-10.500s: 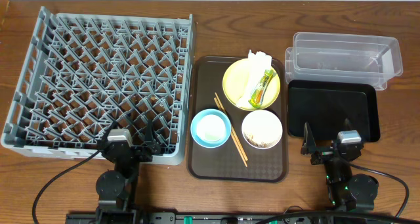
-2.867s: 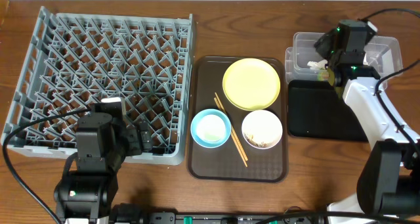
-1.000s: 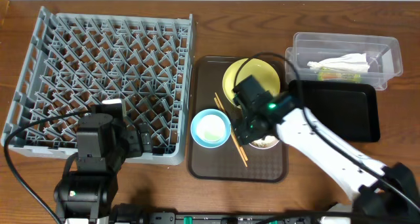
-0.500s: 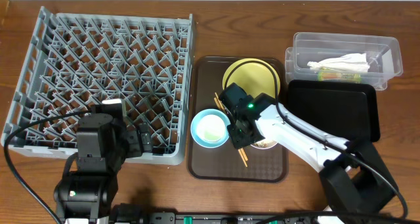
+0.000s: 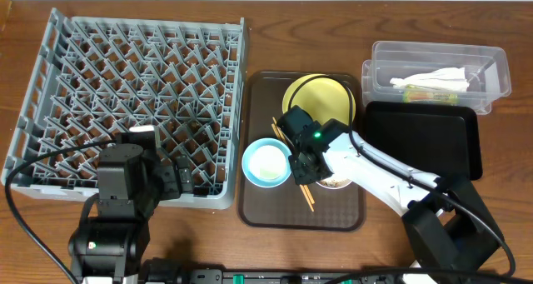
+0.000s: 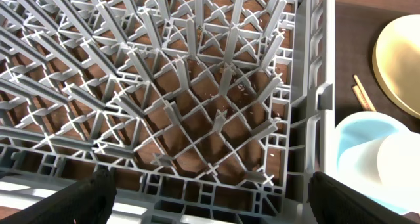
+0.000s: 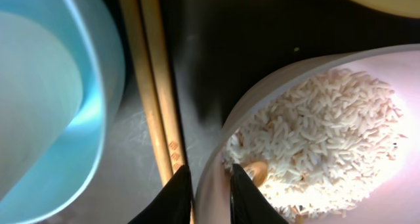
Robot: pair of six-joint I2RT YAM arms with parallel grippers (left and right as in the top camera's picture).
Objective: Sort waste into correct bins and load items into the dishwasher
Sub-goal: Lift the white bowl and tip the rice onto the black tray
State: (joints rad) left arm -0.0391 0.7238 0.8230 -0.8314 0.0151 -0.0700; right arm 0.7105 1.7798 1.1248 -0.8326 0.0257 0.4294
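Observation:
My right gripper (image 7: 211,171) is shut on the left rim of the white bowl (image 7: 262,86), one finger inside and one outside; rice scraps (image 7: 328,138) lie in it. Two chopsticks (image 7: 151,86) lie just left of it, then the light blue bowl (image 7: 59,106). From overhead, the right gripper (image 5: 306,174) covers most of the white bowl (image 5: 340,182) below the yellow plate (image 5: 325,97). The napkin (image 5: 437,76) and sachet (image 5: 420,88) lie in the clear tub (image 5: 495,72). My left gripper (image 6: 210,201) hangs open over the dish rack's (image 6: 197,86) near right corner.
The brown serving tray (image 5: 266,213) holds the plate, bowls and chopsticks (image 5: 306,196). A black tray (image 5: 425,138) sits right of it, in front of the tub. A small white cup (image 6: 400,175) stands in the blue bowl (image 6: 357,129). The rack (image 5: 125,101) fills the table's left half.
The right gripper has shifted left to the white bowl's left rim and its jaws have closed on that rim. The left arm has risen and tilted.

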